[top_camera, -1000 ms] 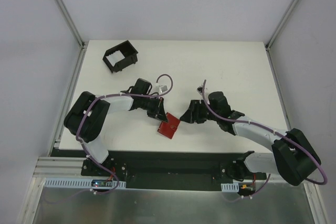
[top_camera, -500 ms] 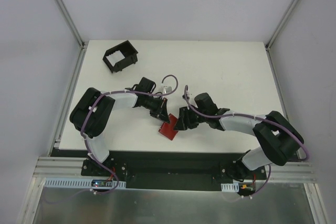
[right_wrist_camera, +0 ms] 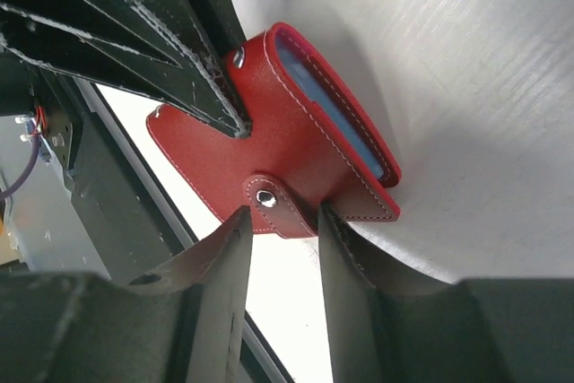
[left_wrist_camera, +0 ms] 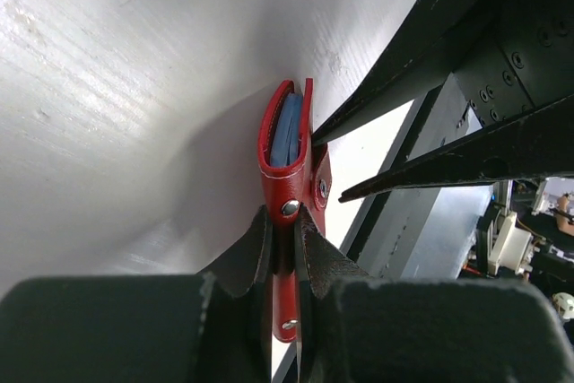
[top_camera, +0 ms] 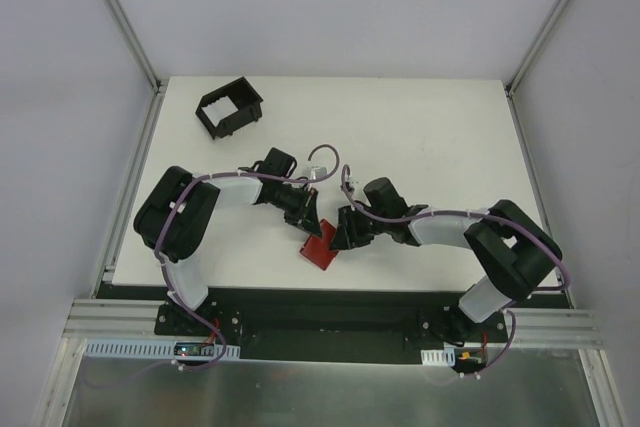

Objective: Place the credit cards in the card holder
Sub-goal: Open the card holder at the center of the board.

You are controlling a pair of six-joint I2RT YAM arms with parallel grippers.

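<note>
Here left claw [left_wrist_camera: 285,227] pinches red card holder [right_wrist_camera: 296,145].

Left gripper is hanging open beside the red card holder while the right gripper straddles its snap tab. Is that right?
Not quite: the left gripper is shut on the red card holder, not hanging open beside it, as the left wrist view shows. The right gripper does straddle the snap tab.
</note>
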